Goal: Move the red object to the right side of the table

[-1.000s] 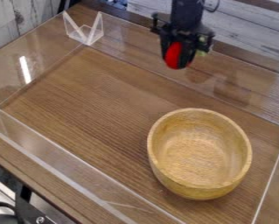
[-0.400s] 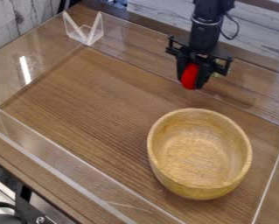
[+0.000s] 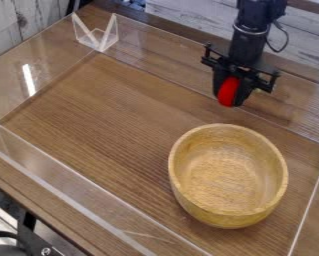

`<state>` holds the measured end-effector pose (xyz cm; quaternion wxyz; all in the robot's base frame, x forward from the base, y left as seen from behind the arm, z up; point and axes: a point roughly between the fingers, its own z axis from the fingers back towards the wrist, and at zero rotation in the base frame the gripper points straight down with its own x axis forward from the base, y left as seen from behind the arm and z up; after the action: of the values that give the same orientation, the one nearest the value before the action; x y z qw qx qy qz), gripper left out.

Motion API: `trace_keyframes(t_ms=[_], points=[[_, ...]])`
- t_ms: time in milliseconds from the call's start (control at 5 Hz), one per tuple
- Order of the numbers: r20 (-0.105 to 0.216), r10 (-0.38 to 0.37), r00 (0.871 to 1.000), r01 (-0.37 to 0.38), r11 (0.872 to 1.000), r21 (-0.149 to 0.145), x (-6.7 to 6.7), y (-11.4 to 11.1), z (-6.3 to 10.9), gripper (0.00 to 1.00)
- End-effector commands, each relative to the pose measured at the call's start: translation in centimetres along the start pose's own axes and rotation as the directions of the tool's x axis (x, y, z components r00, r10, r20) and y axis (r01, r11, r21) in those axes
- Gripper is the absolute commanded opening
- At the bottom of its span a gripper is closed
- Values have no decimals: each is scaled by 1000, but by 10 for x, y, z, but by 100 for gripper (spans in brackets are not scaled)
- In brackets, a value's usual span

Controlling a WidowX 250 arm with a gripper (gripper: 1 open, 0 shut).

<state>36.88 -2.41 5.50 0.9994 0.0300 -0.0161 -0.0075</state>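
The red object [image 3: 230, 93], a small bright-red toy fruit, hangs between the black fingers of my gripper [image 3: 231, 92], which is shut on it. It is held just above the brown wood-grain table [image 3: 95, 120], toward the far right, behind the wooden bowl. My black arm comes down onto it from the top of the view. The fruit's stem end is hidden by the fingers.
A round light-wood bowl [image 3: 229, 172] stands at the near right of the table. Low clear acrylic walls [image 3: 42, 160] edge the tabletop, with a clear bracket [image 3: 95, 32] at the far left corner. A pale plank wall runs behind.
My gripper has carried the red object to the right and lower, from the far middle of the table to a spot behind the bowl.
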Motion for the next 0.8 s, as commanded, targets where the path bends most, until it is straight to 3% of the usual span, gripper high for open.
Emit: trace_keyframes(t_ms=[0, 600], points=[[51, 53, 997, -54, 998, 12, 5, 12, 12, 0], [69, 193, 979, -196, 979, 50, 4, 9, 9, 0]])
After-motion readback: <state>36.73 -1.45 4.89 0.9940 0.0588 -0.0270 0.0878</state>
